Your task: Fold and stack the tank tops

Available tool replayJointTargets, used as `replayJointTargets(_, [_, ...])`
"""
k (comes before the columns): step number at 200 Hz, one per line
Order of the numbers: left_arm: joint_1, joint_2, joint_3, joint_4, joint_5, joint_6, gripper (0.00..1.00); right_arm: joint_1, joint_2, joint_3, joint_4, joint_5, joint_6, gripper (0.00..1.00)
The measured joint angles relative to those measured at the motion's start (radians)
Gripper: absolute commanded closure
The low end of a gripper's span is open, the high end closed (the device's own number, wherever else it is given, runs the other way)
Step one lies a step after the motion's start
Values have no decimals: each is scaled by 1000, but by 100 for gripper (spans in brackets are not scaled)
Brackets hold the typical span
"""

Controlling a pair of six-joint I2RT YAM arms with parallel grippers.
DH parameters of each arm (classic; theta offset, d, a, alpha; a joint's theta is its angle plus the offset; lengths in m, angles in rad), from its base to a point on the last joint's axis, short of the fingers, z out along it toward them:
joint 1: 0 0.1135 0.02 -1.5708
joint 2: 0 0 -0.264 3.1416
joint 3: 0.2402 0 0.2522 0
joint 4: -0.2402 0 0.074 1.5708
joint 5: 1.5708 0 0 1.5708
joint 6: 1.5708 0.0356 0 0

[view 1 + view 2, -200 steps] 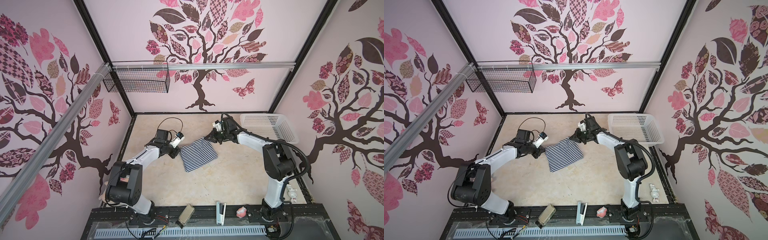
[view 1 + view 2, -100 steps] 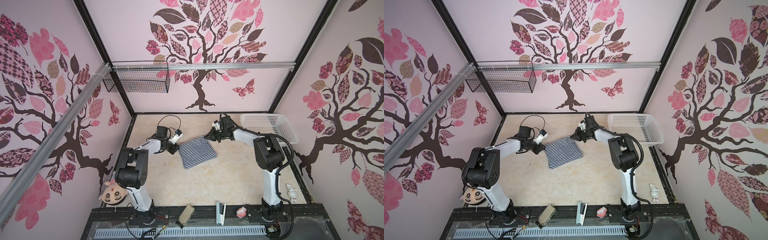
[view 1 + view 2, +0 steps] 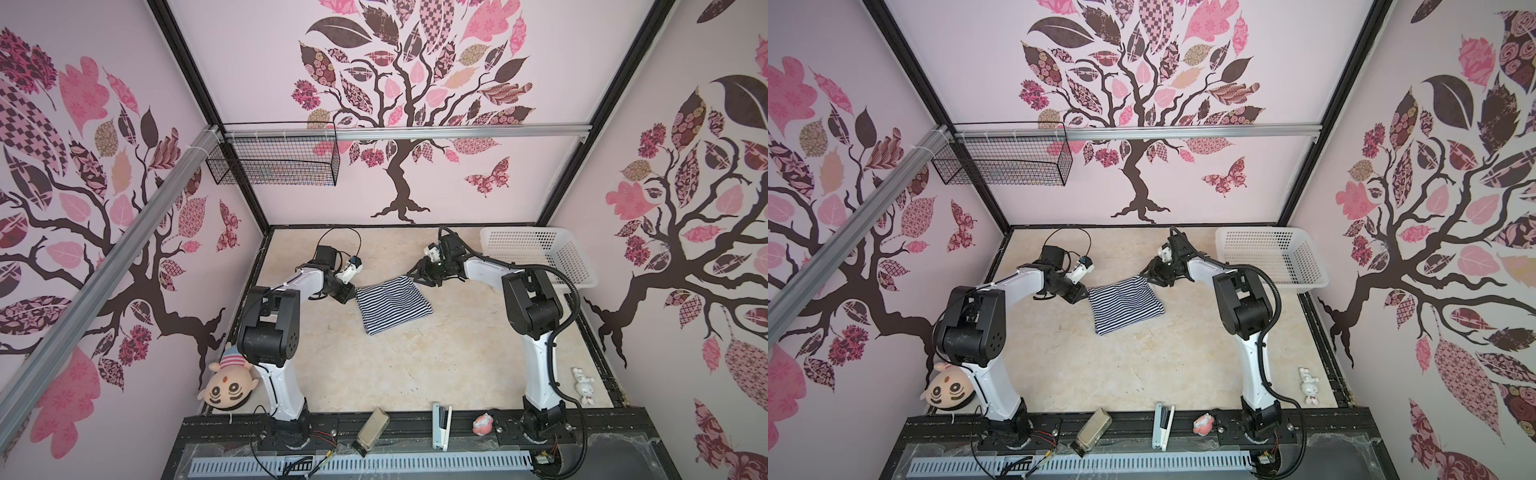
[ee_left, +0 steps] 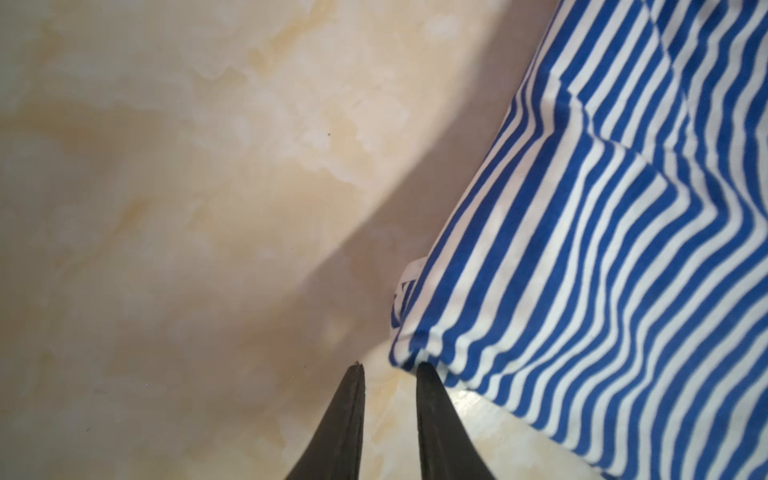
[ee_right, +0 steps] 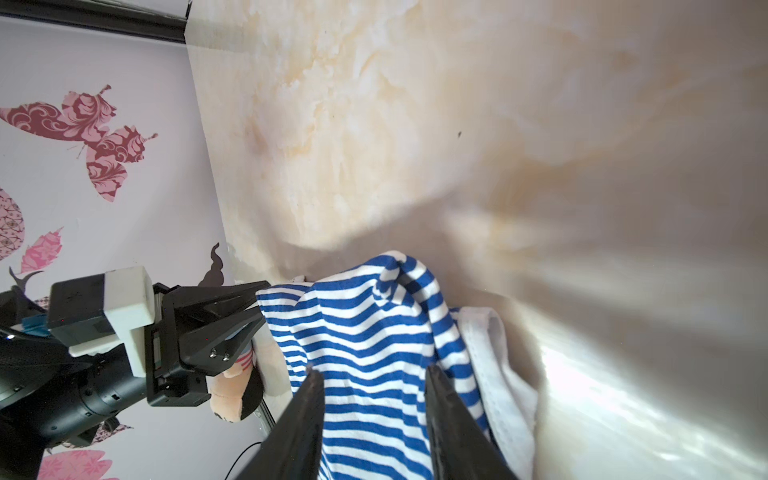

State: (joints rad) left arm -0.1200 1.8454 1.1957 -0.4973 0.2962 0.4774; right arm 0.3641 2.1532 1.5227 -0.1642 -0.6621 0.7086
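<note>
Folded tank top (image 3: 392,305) lies on desk (image 3: 374,374) toward far side; your left tool (image 4: 390,365) slightly parted, empty, tip touching cloth corner; your right tool (image 5: 372,369) parted wider over other far corner, gripping nothing

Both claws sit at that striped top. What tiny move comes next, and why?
Probably lift both grippers up and away from the top. The left gripper stands open beside one corner and the right gripper open over the bunched other corner; the top lies folded, so neither seems to grip it.
</note>
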Motion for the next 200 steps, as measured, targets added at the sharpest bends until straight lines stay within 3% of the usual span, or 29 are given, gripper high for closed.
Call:
replayJointTargets(23, [7,-93,-18,-7,-55,-20,71,9,-95,-59,-8,32,-11,53])
replayJointTargets(41, [8,-166,-15,-9,-51,-45,71,29,-179,-88,-21,65,-21,60])
replayJointTargets(66, [-24,-200,15,-39,-8,-59,71,100,-257,-118,-17,106,-39,84])
replayJointTargets(81, [-76,-189,16,-47,5,-58,71,143,-285,-165,-10,126,-20,91])
replayJointTargets(123, [-139,19,126,-109,14,-66,72,170,-267,-301,12,139,22,94])
replayJointTargets(146, [-130,134,204,-150,-35,-82,72,163,-260,-360,35,148,37,96])
replayJointTargets(200, [-130,251,346,-261,-175,-108,73,166,-260,-437,56,177,76,96])
